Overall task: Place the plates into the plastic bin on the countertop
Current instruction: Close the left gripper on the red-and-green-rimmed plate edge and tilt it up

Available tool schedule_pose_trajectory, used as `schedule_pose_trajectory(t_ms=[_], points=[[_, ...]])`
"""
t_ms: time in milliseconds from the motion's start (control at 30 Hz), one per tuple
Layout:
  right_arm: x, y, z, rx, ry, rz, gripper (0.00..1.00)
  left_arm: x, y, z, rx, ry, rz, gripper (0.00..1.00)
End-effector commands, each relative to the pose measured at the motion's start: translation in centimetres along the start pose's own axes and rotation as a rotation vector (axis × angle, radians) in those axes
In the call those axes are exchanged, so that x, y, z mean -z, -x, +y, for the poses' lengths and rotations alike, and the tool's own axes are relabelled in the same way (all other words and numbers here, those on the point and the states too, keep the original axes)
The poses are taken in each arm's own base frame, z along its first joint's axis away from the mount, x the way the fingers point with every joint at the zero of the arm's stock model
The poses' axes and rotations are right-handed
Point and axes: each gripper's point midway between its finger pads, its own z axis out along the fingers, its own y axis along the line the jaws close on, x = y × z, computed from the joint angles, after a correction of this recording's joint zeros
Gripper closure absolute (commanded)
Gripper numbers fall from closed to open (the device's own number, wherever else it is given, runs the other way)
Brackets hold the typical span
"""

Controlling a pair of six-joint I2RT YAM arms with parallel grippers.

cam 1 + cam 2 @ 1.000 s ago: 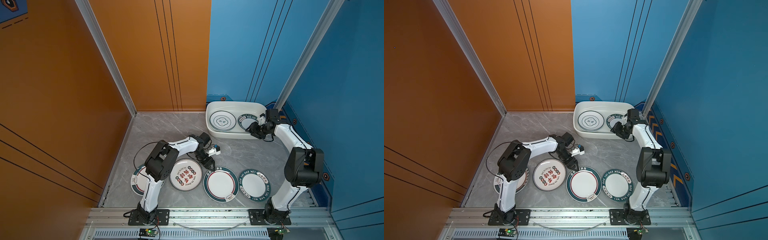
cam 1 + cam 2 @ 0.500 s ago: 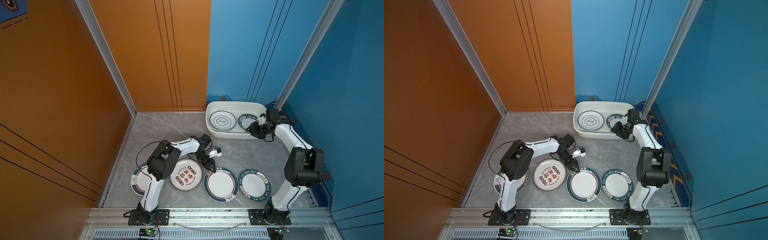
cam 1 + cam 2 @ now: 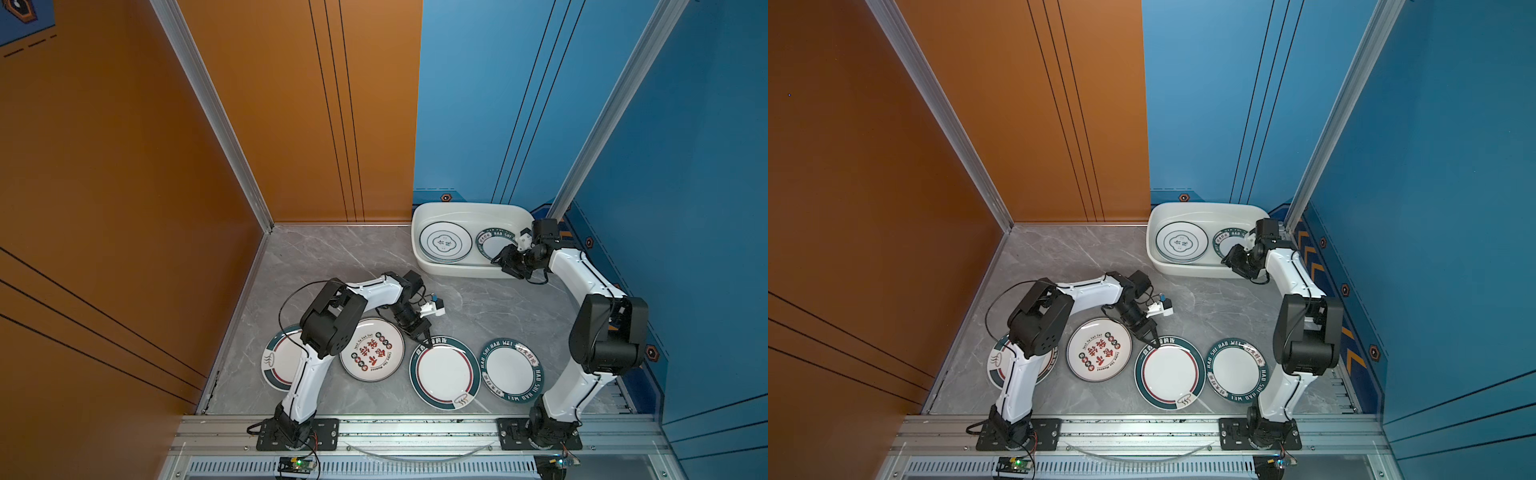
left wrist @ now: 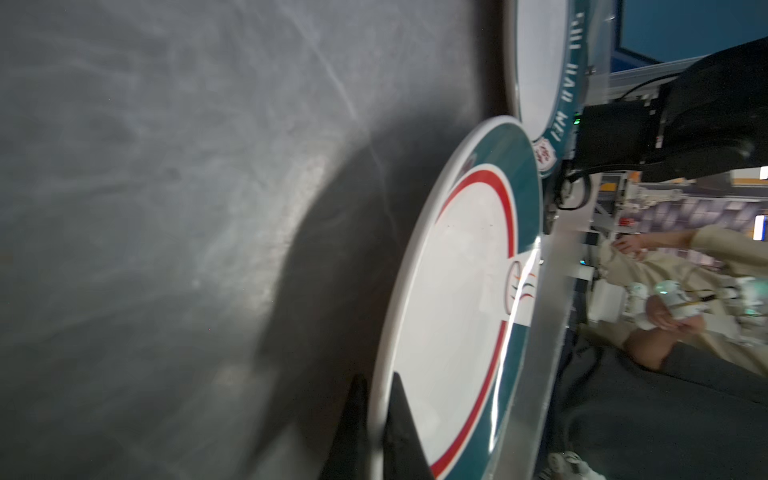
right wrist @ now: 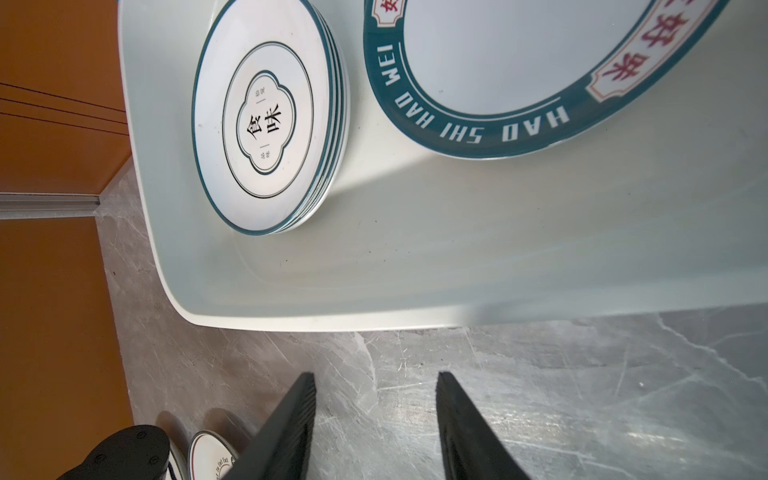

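Since a second ago the left gripper has dropped onto the red-ringed plate and clamped its far rim, one of several plate rims on the bench. Meanwhile the right gripper hangs open and empty beside the plastic bin, which holds the stacked plates.

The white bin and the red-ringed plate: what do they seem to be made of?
Bin: likely moulded plastic, glossy; rounded corners, soft sheen on its walls.
Red-ringed plate: glazed ceramic or melamine, unclear which; smooth, with a sharp light streak.
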Motion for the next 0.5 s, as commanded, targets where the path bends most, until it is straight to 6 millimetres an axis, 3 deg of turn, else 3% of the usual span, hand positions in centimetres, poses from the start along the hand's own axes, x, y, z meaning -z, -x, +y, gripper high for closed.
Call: schedule_pose_trajectory(t_ms=[0, 267, 467], points=[[1.2, -0.1, 0.1, 0.015, 0.002, -0.025, 0.50, -1.9, -2.4, 3.1, 0.021, 0.120, 0.109, 0.99], [1.9, -0.1, 0.5, 0.019, 0.012, -0.038, 0.50, -0.7, -1.6, 3.3, 0.034, 0.089, 0.065, 1.00], [2.2, -0.3, 0.7, 0.021, 0.017, -0.039, 0.50, 2.1, 0.3, 3.8, 0.058, 0.082, -0.024, 1.00]])
